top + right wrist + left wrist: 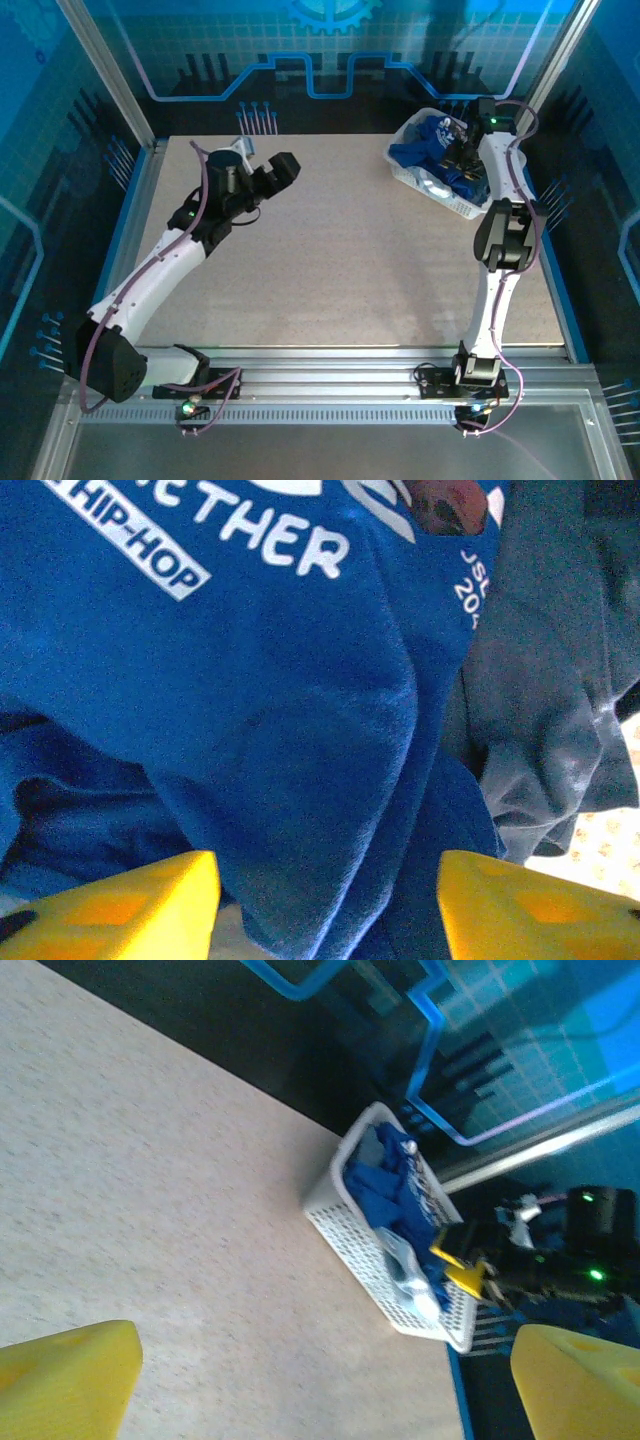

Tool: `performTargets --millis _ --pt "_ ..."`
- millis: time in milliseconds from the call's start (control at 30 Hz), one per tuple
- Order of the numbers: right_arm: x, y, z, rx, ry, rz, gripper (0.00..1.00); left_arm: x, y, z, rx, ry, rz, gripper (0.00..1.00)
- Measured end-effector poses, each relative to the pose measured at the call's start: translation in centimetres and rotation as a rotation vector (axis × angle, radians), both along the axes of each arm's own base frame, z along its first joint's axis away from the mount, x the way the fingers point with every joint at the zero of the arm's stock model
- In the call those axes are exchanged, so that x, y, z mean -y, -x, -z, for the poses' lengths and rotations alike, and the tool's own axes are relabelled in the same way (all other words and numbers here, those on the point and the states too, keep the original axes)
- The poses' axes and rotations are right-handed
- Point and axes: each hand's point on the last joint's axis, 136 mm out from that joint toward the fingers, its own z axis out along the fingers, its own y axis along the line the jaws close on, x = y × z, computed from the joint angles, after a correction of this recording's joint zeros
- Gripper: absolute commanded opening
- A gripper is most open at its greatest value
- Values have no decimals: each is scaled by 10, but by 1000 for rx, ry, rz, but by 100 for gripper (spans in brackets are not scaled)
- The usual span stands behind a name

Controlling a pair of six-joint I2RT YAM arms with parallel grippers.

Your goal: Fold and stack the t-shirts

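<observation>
The t-shirts lie crumpled in a white lattice basket (452, 205) at the table's far right. A royal blue t-shirt (250, 680) with white lettering is on top, and a duller grey-blue t-shirt (550, 680) lies beside it. My right gripper (328, 900) is down in the basket, its yellow fingers (120, 905) standing apart on either side of a hanging fold of the royal blue shirt. In the top view the right gripper (462, 160) is over the blue heap (415, 145). My left gripper (270, 175) hovers open above the table's far left, holding nothing.
The basket (340, 1220) sits close to the right rear corner, next to the enclosure's metal post (555, 70). Bare speckled tabletop (340, 250) stretches between the two arms. A blue rim (125, 230) borders the table's left side.
</observation>
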Motion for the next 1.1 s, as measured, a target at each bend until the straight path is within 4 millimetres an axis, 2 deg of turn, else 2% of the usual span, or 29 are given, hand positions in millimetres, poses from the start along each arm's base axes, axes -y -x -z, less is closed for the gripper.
performTargets --millis 167,300,333,433,467,667,800,833,900,933,1100 --pt "1 -3 3 7 -38 19 27 11 4 1 -14 26 35 86" --pt "-2 -9 2 33 -58 16 22 12 3 2 -21 29 34 85" --pt "-3 -11 2 40 -61 16 24 12 3 3 -22 30 36 85" --pt "-4 -14 0 56 -72 20 47 13 3 3 -24 30 39 87" --pt "-5 -14 -1 57 -79 23 51 13 3 3 -24 30 40 88" --pt "-5 -10 6 38 -89 43 53 17 4 -6 -6 43 63 90" --pt "-6 -3 24 -5 -104 52 34 22 6 -15 13 61 93 89" --pt "-7 -4 25 -4 -108 52 27 23 6 -17 18 65 100 89" --pt "-8 -8 23 12 -116 52 4 25 7 -21 26 72 113 88" --pt "-8 -9 21 20 -117 54 0 26 7 -22 27 74 116 88" --pt "-6 -22 2 101 -98 43 0 26 10 -25 32 77 124 85"
